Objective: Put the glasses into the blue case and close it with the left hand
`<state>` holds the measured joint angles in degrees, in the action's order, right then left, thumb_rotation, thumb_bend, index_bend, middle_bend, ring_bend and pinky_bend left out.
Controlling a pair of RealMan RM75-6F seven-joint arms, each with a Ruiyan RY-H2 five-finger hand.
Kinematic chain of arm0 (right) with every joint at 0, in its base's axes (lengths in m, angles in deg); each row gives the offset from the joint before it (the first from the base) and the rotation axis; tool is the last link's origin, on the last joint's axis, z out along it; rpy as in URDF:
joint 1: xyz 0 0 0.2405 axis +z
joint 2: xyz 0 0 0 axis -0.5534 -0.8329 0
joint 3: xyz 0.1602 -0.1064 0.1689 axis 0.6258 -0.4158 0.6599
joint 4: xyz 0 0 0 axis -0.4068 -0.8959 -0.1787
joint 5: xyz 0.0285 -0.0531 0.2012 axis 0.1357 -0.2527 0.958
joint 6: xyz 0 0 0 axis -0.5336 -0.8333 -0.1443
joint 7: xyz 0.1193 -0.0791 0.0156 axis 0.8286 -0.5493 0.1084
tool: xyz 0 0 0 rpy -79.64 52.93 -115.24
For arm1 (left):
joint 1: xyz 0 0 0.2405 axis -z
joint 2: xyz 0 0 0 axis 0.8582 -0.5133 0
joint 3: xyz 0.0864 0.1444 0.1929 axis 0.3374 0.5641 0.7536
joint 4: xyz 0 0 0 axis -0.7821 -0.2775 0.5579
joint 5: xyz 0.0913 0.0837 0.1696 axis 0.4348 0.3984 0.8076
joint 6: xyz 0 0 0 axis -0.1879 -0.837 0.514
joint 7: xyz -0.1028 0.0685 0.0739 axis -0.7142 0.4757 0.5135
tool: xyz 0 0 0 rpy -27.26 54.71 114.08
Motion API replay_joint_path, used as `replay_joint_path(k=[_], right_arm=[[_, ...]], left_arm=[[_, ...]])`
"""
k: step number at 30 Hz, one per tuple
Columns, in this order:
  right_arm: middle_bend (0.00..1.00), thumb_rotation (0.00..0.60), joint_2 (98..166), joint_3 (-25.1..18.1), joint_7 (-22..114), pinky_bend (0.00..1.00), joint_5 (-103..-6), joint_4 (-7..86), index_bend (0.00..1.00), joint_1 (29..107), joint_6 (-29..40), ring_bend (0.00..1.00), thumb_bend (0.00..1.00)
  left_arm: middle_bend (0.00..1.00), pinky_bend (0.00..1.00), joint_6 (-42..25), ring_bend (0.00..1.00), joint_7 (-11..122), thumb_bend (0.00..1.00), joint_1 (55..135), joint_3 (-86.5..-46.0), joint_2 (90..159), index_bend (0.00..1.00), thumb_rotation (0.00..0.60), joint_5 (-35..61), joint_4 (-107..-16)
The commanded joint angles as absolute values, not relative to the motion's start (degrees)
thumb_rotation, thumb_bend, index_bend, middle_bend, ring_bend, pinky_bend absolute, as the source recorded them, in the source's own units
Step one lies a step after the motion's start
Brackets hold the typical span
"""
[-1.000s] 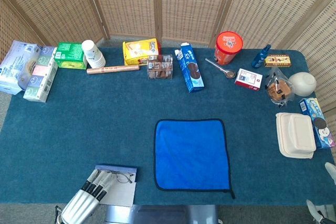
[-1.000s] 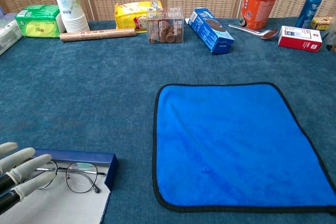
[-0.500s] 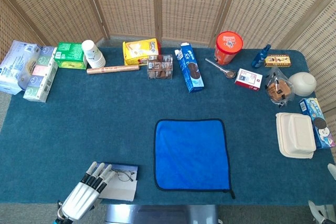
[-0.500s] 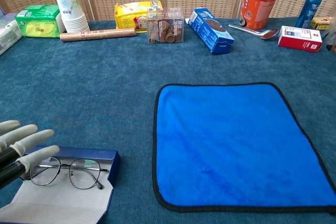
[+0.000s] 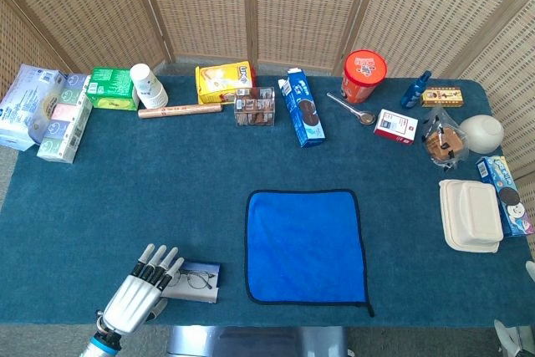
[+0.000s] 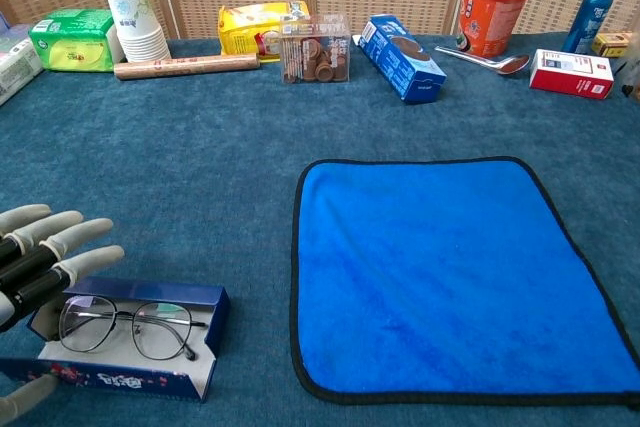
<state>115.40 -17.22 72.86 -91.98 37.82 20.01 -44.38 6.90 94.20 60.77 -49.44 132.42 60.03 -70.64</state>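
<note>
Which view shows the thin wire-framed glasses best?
The chest view: the thin wire-framed glasses lie large and sharp inside the open blue case, both lenses visible. In the head view they are tiny, partly beside the left hand.

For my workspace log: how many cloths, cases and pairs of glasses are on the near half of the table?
Blue cloth: 1
Blue case: 1, open
Glasses: 1, lying in the case
Total: 3
</note>
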Motion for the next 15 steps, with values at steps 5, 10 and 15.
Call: replay_joint_path(k=[5,10,15], right_arm=[[0.13,0.341,115.2,-17.1,73.0,0.12,-91.9,38.1,0.04,19.9,-44.4,0.00,0.33],[0.13,0.341,115.1,-17.0,73.1,0.12,-91.7,38.1,0.04,19.9,-44.3,0.00,0.33],[0.13,0.342,115.2,-16.9,73.3,0.12,-91.7,37.9,0.04,19.9,-44.2,0.00,0.33]], left_arm=[[0.00,0.02,4.7,0.00,95.1,0.26,61.9,-50.8,132.3,0.05,0.459,57.5,-72.5],[0.00,0.02,3.6,0.00,95.8,0.26,62.4,-50.5,132.2,0.08,0.467,56.6,-73.0],[0.00,0.02,4.4,0.00,95.1,0.26,62.6,-49.9,132.1,0.19,0.462,57.4,-72.5]])
